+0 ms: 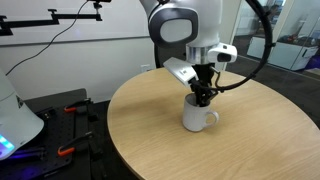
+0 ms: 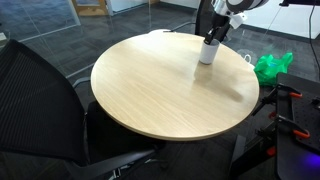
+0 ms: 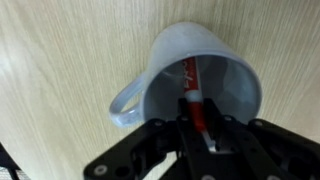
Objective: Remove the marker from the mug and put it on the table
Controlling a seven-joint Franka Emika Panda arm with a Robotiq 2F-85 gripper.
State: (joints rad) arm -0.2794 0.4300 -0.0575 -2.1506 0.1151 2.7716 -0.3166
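Poised straight above the mug, gripper lowered to the rim in both exterior views. In the wrist view, pinching the marker: dark fingers pressed against it from either side. Red along most of its length, whitish where the fingers meet it, leaning inside the mug with the far end down near the inner wall. Mug upright on the table, handle sticking out sideways, placed off-centre and closer to the edge than the middle.
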